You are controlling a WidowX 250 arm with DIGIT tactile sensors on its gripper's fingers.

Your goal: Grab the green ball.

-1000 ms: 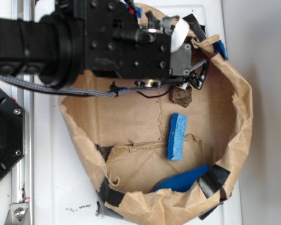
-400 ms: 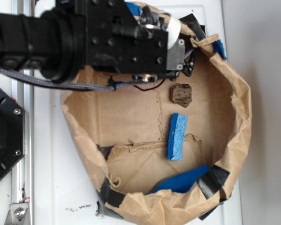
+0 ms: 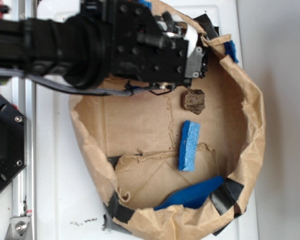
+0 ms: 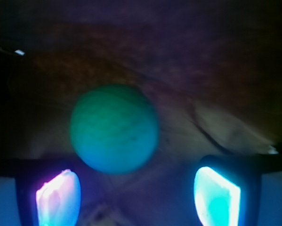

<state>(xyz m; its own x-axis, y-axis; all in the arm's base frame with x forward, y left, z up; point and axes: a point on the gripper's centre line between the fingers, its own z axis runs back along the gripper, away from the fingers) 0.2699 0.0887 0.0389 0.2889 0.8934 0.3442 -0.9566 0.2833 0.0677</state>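
In the wrist view the green ball fills the centre, resting on brown paper just ahead of my gripper. Both glowing fingertips stand wide apart below it, the ball nearer the left one, and nothing is between them. In the exterior view the ball is hidden under the black arm. The gripper sits at the upper right of the paper bowl, close to its rim.
A brown rock-like lump lies just below the gripper. A blue sponge rests mid-bowl. Blue plastic and black tape line the near rim. A black base stands left.
The arm has come lower and moved slightly left towards the bowl's far rim. The bowl's left wall has shifted a little.
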